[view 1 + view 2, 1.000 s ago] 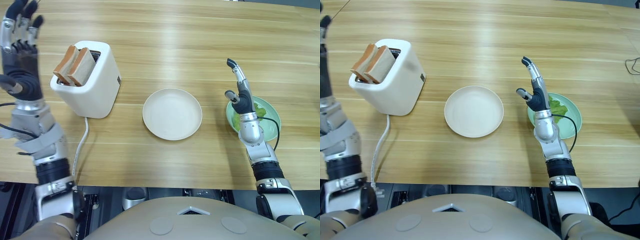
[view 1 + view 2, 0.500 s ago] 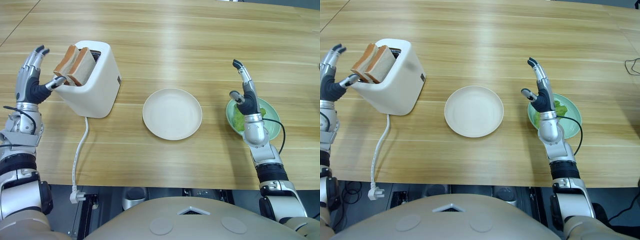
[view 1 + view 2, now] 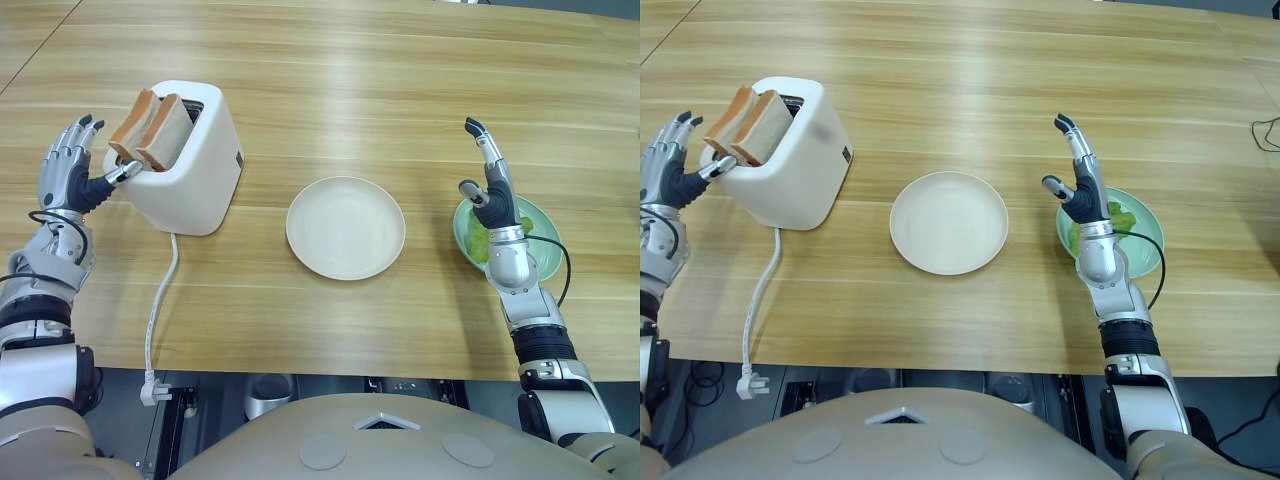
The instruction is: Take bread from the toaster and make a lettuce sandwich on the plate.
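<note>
Wood-grain table carries a boxy white toaster at upper left, with two pale bread slices standing in its slots. A round, shallow cream plate lies bare at the centre. At right, a green bowl holds leafy lettuce. The left hand is spread wide beside the toaster, holding nothing. The right hand points upward over the bowl's left rim, fingers straight.
</note>
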